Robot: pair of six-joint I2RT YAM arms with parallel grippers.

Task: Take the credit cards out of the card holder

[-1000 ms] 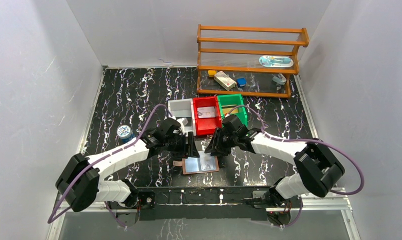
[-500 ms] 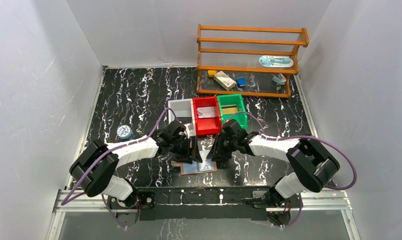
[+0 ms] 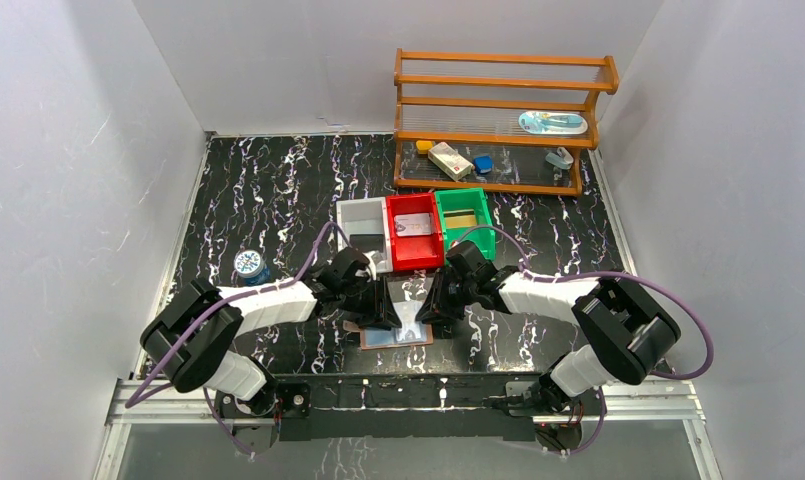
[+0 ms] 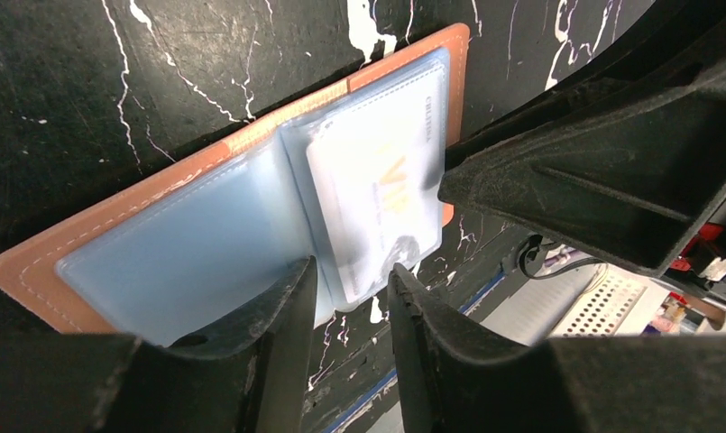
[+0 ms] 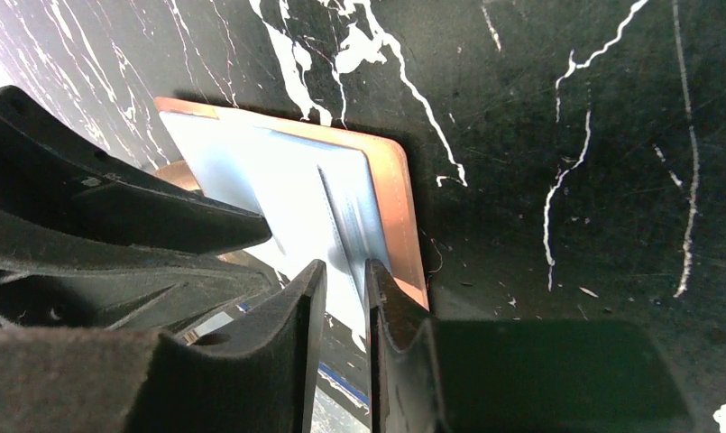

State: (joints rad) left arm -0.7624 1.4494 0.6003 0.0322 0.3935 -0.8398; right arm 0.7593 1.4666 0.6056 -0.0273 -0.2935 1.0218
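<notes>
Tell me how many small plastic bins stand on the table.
3, in one row: white bin on the left, red bin in the middle, green bin on the right. More could be hidden from view.

One card holder point(image 3: 393, 338) on the desk point(image 3: 268, 190), with one credit card point(image 4: 377, 203) showing inside. Behind the card holder: three bins, one white bin point(image 3: 358, 210), one red bin point(image 3: 415, 262), one green bin point(image 3: 486, 235), and one wooden rack point(image 3: 505, 83). Left of the card holder, one round container point(image 3: 249, 264).
</notes>
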